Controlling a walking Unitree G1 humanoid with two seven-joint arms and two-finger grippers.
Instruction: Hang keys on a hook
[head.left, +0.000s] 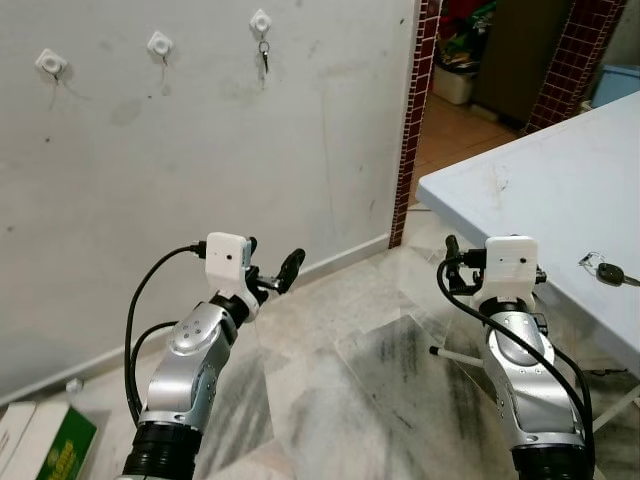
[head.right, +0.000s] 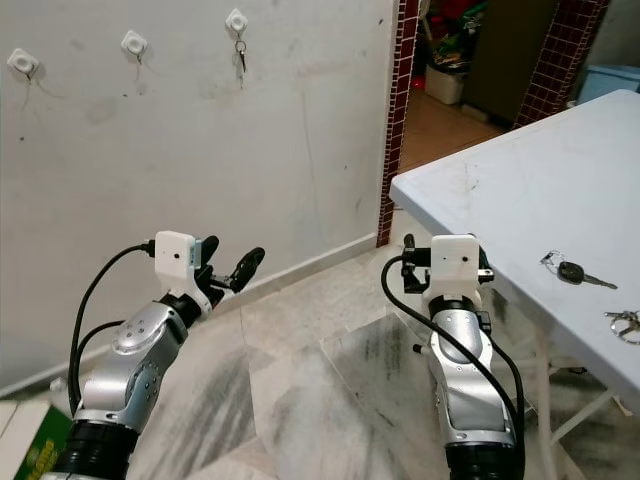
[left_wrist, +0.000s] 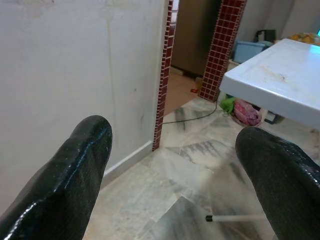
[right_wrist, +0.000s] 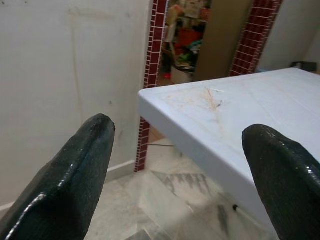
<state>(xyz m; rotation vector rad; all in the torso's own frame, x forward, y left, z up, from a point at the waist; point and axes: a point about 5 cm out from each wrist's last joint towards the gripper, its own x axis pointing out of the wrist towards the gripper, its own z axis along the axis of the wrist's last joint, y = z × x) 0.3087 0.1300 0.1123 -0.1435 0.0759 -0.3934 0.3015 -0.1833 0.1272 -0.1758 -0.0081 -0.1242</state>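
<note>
Three white hooks are fixed high on the white wall: one far left (head.left: 52, 62), one in the middle (head.left: 160, 43), one on the right (head.left: 261, 20). A small key (head.left: 264, 55) hangs from the right hook. A black-headed car key (head.left: 608, 271) lies on the white table (head.left: 520, 190) at my right, with another bunch of keys (head.right: 625, 320) nearer the table's edge. My left gripper (head.left: 272, 260) is open and empty, raised over the floor and facing the wall. My right gripper (right_wrist: 180, 127) is open and empty beside the table's near edge, left of the car key.
A red-brick doorway (head.left: 415, 120) opens between the wall and the table. Marble floor (head.left: 340, 380) stretches ahead. A cardboard box (head.left: 40, 440) with a green label sits at the lower left by the skirting. A white table leg (head.left: 460, 355) crosses the floor.
</note>
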